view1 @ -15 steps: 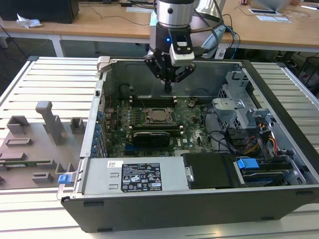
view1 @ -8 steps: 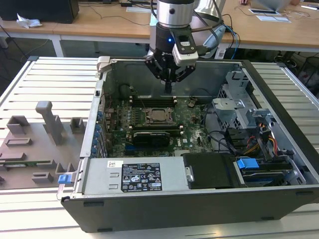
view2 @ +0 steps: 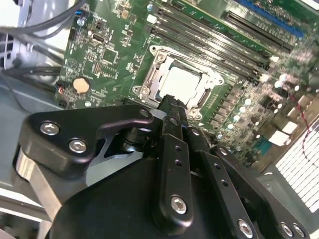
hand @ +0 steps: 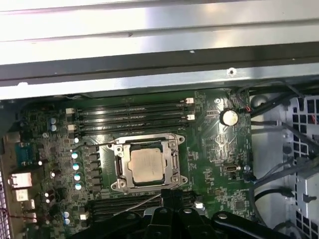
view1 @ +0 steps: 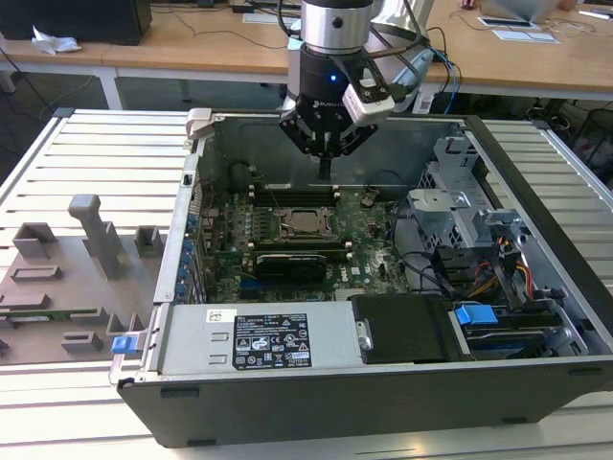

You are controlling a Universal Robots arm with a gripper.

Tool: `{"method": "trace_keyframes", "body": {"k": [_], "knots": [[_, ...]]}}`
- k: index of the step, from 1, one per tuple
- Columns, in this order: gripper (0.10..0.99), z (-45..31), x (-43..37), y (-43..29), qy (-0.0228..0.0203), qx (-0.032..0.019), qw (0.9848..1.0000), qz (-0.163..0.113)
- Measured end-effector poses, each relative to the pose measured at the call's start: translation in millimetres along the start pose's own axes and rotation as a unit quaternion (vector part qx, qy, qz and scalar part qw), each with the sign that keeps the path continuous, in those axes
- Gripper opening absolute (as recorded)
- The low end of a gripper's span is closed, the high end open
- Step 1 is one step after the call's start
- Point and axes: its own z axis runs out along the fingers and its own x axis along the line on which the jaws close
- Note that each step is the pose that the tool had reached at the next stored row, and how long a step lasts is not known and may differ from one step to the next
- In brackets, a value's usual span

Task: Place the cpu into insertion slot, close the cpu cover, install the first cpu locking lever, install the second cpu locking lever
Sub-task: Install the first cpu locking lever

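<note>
The cpu [hand: 147, 165] lies flat in the insertion slot [hand: 118, 185] amid the green motherboard, silver top up. The cpu cover [hand: 175, 162] is folded down around it as a thin metal frame. In the second wrist view the cpu [view2: 182, 82] and the cpu cover [view2: 149, 82] sit just past my fingertips. One thin wire lever [hand: 134, 140] runs along the socket's far side, and another [hand: 139, 204] slants away near my fingers. My gripper [view1: 326, 171] hangs above the insertion slot [view1: 308, 222], shut with nothing in it; it also appears as the gripper [view2: 172, 99] and the gripper [hand: 167, 195].
Black memory slots [hand: 129, 117] flank the socket. The open case has a metal back wall [view1: 268, 144], a drive cage with cables [view1: 460, 220] at the exterior view's right and a power supply [view1: 259, 340] in front. A grey fixture plate [view1: 67, 278] lies outside the case.
</note>
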Motion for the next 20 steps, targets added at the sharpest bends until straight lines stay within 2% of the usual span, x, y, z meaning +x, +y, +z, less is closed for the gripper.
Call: {"method": "trace_keyframes", "body": {"k": [5,9,15,20], "knots": [[0.106,0.0,0.0,0.0,-0.002,-0.0017,0.9993,-0.037],[0.106,0.0,0.0,0.0,-0.0034,-0.0029,0.998,-0.063],[0.106,0.0,0.0,0.0,-0.006,-0.005,0.9938,-0.111],[0.106,0.0,0.0,0.0,-0.0067,-0.0056,0.9921,-0.125]]}}
